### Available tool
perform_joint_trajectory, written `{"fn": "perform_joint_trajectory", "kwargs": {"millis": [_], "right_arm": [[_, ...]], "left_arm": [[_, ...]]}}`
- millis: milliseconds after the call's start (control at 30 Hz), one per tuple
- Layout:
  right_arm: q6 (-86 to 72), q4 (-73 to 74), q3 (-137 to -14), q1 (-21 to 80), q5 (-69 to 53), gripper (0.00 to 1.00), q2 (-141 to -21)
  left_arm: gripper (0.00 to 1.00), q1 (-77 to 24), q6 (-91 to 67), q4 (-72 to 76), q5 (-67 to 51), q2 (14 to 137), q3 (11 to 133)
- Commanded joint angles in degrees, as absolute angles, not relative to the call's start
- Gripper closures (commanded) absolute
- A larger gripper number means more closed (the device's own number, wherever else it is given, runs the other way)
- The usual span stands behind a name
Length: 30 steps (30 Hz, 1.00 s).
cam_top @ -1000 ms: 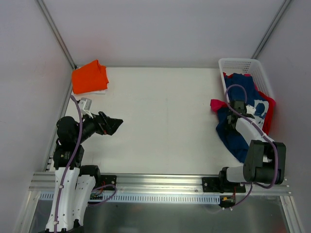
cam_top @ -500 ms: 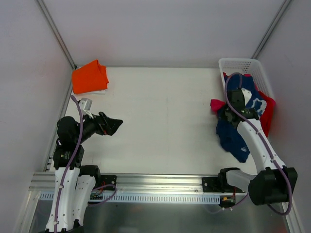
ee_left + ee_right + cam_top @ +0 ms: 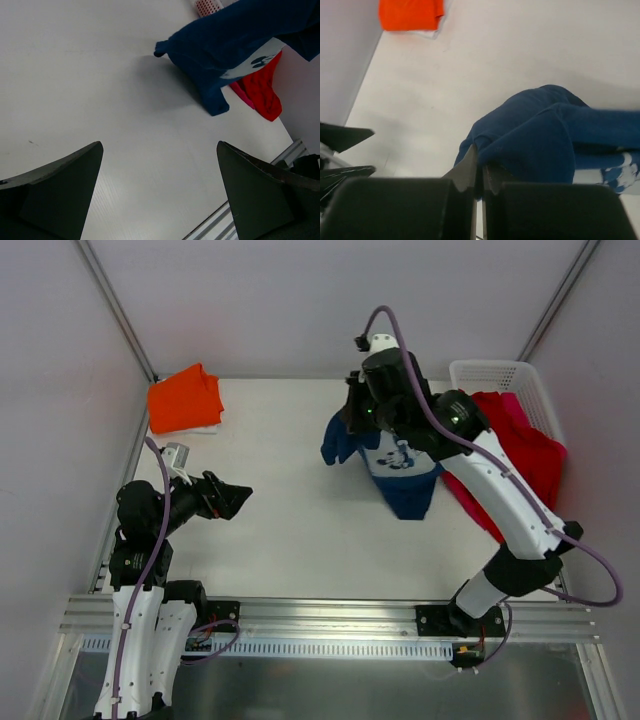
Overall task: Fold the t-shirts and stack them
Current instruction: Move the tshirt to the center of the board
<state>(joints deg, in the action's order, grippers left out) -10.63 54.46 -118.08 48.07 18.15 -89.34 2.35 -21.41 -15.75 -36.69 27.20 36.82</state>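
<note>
My right gripper (image 3: pixel 350 418) is shut on the navy blue t-shirt (image 3: pixel 400 475) and holds it hanging above the middle of the table, its pale mouse print facing up. In the right wrist view the shut fingers (image 3: pixel 467 167) pinch a fold of the navy cloth (image 3: pixel 545 140). The folded orange t-shirt (image 3: pixel 185 400) lies at the far left corner and also shows in the right wrist view (image 3: pixel 411 14). Red and pink t-shirts (image 3: pixel 525 450) spill from the basket at the right. My left gripper (image 3: pixel 238 498) is open and empty at the left, high over bare table (image 3: pixel 150 165).
The white lattice basket (image 3: pixel 490 373) stands at the far right corner. Walls close the table on three sides, with metal rails along the left edge and the near edge (image 3: pixel 320 615). The left wrist view shows the hanging navy t-shirt (image 3: pixel 225 45) and red cloth (image 3: pixel 262 90) beyond it.
My right arm has lifted the navy t-shirt off the pile by the basket and swung it left and back over the table's middle. The left arm has not moved.
</note>
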Motion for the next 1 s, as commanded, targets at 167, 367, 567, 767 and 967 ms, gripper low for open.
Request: {"fn": "perform_joint_trajectory", "kwargs": {"millis": [167, 367, 567, 767, 967], "right_arm": [[-8.79, 55.92, -117.02, 50.89, 13.62, 0.99, -90.28], [-12.30, 46.24, -97.93, 50.89, 16.79, 0.99, -85.69], [-15.29, 41.22, -97.62, 53.34, 10.20, 0.99, -91.30], [-12.14, 38.42, -116.86, 54.76, 9.41, 0.99, -102.70], [-7.84, 26.14, -132.45, 51.34, 13.79, 0.79, -121.00]], "left_arm": [[0.01, 3.08, -20.04, -14.94, -36.47, 26.46, 38.32], [0.01, 3.08, -19.95, -14.24, -39.37, 26.80, 38.58], [0.01, 2.20, -23.12, -7.74, -51.77, 29.71, 37.53], [0.01, 2.20, -22.85, -7.56, -48.52, 27.33, 37.09], [0.01, 2.28, -22.68, -7.65, -47.55, 26.55, 36.56]]}}
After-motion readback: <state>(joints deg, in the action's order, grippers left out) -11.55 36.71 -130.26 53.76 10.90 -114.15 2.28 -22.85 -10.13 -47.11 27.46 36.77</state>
